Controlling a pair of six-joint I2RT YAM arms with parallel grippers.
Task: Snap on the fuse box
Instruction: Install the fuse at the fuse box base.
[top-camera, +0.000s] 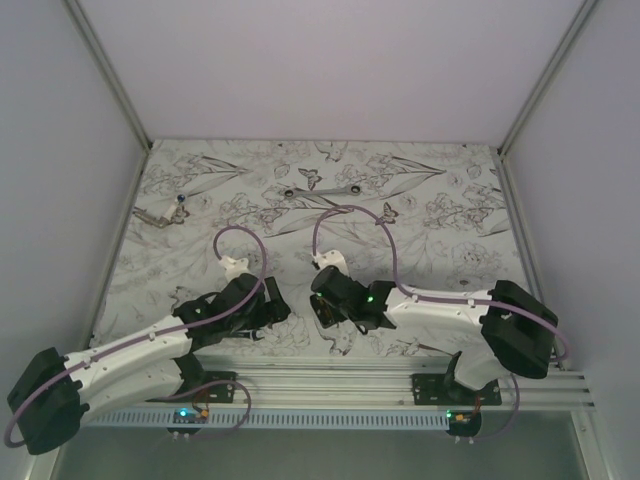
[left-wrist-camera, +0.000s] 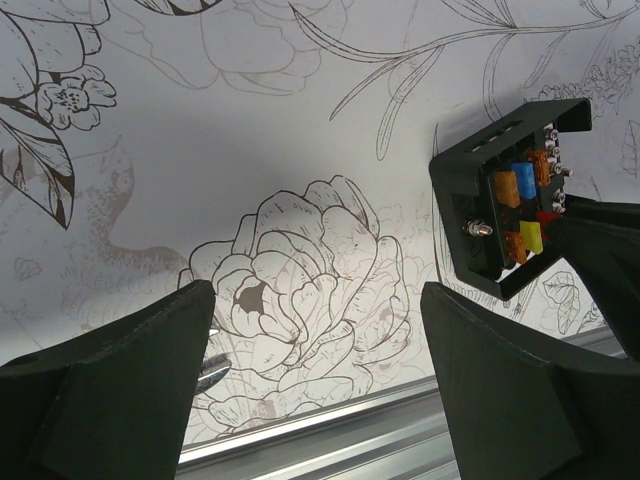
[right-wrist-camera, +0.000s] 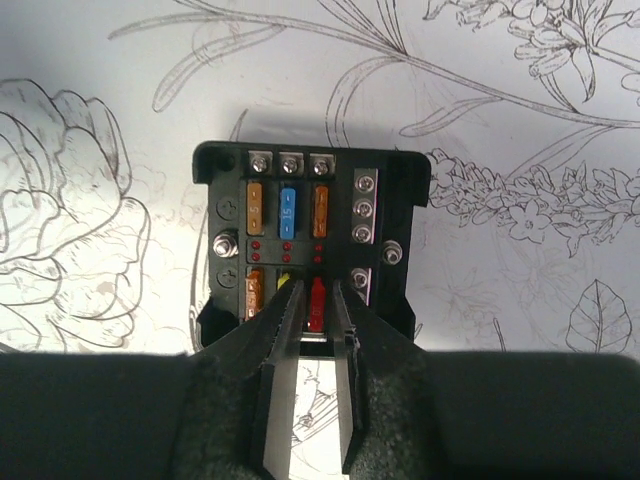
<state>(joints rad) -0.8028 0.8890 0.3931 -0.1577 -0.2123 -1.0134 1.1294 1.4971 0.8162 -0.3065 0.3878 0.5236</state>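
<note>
**Right gripper at the near edge of the fuse box; left gripper standing by**

Right gripper (right-wrist-camera: 316, 288): the jaws are narrow, one finger on each side of a red fuse (right-wrist-camera: 316, 312) in the near row of the fuse box (right-wrist-camera: 310, 232). The wrist view shows a thin gap on each side of the fuse. I cannot tell whether the pads pinch it or merely flank it.

Position of the box: it lies flat on the table (top-camera: 440, 230), open face up, directly ahead of and below the right fingertips. Its near wall is touching or just short of them. The box is close to square. The fuses lie lengthwise away from the gripper, in line with the fingers, so the jaw gap spans a fuse's narrow width.

Left gripper (left-wrist-camera: 315, 300): the jaws are wide apart with nothing between them, hanging over the table. From its wrist view the box sits off to its right, near but apart.

Assessment: the right arm is clearly the nearer. Any pressing down should be square to the box face, because a tilted push could skid the unheld box.
</note>
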